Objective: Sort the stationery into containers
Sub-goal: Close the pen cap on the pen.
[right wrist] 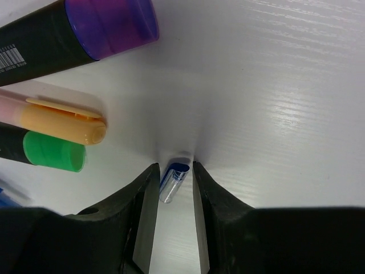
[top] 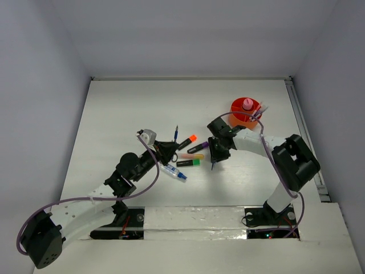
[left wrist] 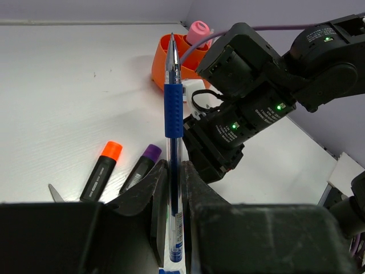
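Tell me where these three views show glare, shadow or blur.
Top external view: even, soft light, only faint shadows on the table. Left wrist view: the blue pen is sharp, the left pincer holding it dark and soft. Right wrist view: bright glare streaks on the table, a soft grey shadow fanning out beyond the right pincer.

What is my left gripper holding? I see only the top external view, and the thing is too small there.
Observer: In the left wrist view, the left gripper is shut on a blue pen.
Operator: Which part is gripped?
Observer: The clear barrel, below the blue rubber grip. The tip sticks out ahead of the fingers.
Operator: And the right gripper?
Observer: In its wrist view, a small pen cap is between its fingers, blue end toward the table. Whether they touch it is unclear.
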{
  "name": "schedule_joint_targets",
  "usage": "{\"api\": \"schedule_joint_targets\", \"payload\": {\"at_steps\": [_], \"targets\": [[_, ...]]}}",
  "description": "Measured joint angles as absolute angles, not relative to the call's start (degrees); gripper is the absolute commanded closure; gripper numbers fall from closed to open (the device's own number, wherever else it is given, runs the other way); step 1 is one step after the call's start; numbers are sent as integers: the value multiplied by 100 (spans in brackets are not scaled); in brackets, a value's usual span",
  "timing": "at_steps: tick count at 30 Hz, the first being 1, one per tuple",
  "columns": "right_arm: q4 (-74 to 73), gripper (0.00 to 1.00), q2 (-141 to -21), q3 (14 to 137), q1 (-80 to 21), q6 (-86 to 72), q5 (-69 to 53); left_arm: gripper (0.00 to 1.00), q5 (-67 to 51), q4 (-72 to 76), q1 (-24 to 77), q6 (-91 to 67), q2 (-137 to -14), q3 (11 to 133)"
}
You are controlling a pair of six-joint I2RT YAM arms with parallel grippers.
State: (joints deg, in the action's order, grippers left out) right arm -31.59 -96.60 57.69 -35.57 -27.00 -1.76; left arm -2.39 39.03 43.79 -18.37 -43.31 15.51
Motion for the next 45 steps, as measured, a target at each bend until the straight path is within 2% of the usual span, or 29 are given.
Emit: {"api": "schedule_joint_targets", "payload": {"at_steps": [3,7,16,21,31,37,45], "targets": [[-3284,60,-9738,5885,-3739,-2703,143,100,-242,3903,4377,-1837,-4329,1551],[-3380,60,-9797,5970,-3896,-2751,499,100,-242,3900,4377,-1837,-4329,1551],[-3454,79,-9872,6018,-4056,-2875,812,100,-259,3907,4377,-1837,-4329,1549],[-3470,99,-9876,6025,-4097,-2902,904,100,-272,3916,4377,-1837,-4342,1549],[-3444,100,-9708,5970,-4106,-2980,1013,100,-287,3931,4377,-1837,-4362,1549],[-3310,100,-8674,6016,-4132,-2980,1304,100,-543,4178,4377,-1857,-4539,1505],[-1516,100,-7638,6241,-4132,-2995,1476,100,-906,4447,4377,-1962,-4856,1459]]}}
